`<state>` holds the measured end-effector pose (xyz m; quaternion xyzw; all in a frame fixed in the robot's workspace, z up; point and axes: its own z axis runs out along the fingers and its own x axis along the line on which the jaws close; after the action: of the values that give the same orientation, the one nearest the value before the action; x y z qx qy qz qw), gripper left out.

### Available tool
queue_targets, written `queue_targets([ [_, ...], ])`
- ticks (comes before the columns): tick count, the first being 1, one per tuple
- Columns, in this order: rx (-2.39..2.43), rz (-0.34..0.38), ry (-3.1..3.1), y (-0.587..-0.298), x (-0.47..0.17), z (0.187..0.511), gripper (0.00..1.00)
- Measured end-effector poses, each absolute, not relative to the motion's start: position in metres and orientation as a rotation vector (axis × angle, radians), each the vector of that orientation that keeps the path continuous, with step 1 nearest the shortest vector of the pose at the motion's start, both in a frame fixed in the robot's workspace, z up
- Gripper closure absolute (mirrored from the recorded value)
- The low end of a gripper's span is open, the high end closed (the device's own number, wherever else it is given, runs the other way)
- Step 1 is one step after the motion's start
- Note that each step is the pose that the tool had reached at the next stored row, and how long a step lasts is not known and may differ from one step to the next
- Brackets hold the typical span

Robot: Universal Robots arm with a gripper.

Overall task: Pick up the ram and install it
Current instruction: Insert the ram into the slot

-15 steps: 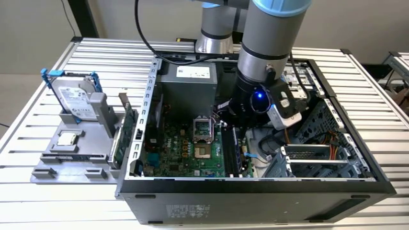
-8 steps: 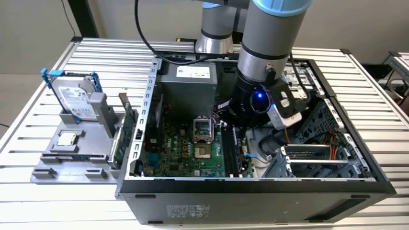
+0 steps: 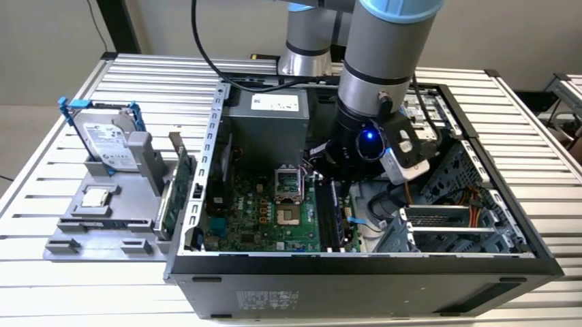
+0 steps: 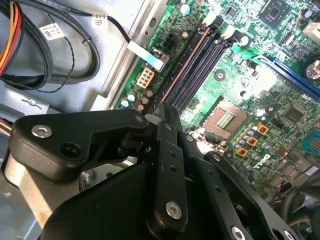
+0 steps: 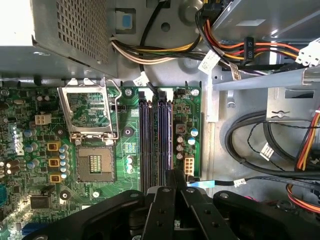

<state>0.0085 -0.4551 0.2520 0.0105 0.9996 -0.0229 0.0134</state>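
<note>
Robot arm (image 3: 391, 41), grey with pale blue joint caps, reaches down into an open black desktop computer case (image 3: 364, 262) lying on a slatted metal worktop (image 3: 54, 286). Its black gripper (image 5: 175, 174) hangs close over the green motherboard (image 5: 125, 132), at one end of the row of long black memory slots (image 5: 156, 142). In both wrist views the slots run straight away from the gripper's tip. The tip narrows to a thin point, and the jaws are drawn together, but whether they are clamped on something cannot be told. The ram, a narrow blue-green stick, can be picked out edge-on. No such stick juts from the jaws, but one stands in the slots, its lighter edge showing along their length. It is mostly in view, with the gripper's tip at its end. On the exterior view's left, a grey plastic holder (image 3: 91, 235) on the worktop carries a silver hard drive in a blue frame (image 3: 105, 139) and a bigger green expansion card (image 3: 180, 174), well apart from the gripper. Seating a stick well likely calls for keeping it parallel to its slot, centred between the end latches, and pressing straight down without tilt.
</note>
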Motion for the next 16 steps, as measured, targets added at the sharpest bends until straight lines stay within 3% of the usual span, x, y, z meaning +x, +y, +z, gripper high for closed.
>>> queue_targets([
  [11,-0.222,-0.066,3.102,-0.4552,0.0083,0.2521,1.00],
  [16,-0.287,-0.019,3.098,-0.4551,0.0083,0.2521,1.00],
])
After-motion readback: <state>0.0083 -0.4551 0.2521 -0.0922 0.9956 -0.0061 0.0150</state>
